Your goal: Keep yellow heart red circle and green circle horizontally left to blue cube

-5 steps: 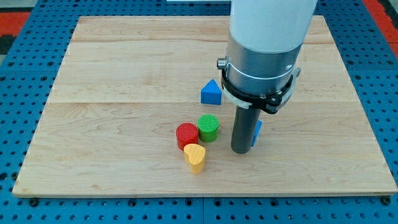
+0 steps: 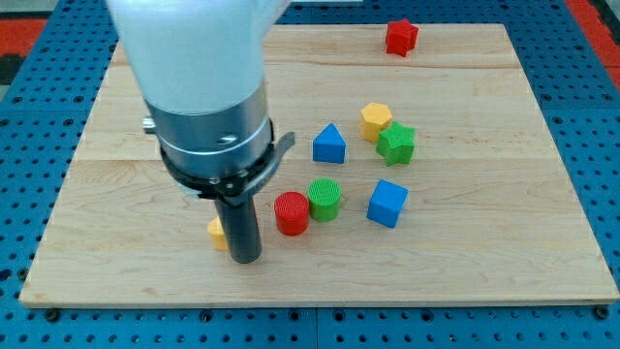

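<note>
The blue cube (image 2: pixel 387 204) sits right of centre on the wooden board (image 2: pixel 465 271). The green circle (image 2: pixel 325 199) and the red circle (image 2: pixel 291 213) touch each other just left of the cube. The yellow heart (image 2: pixel 217 233) lies further left, mostly hidden behind my rod. My tip (image 2: pixel 245 259) rests on the board at the heart's right side, left of the red circle.
A blue triangle (image 2: pixel 329 144) lies above the green circle. A yellow hexagon (image 2: pixel 376 120) and a green star (image 2: pixel 396 143) sit together above the cube. A red star (image 2: pixel 401 37) is near the top edge.
The arm has swung from beside the blue cube to the left. The yellow heart now lies further left, away from the red circle. The blocks at upper right are now uncovered.
</note>
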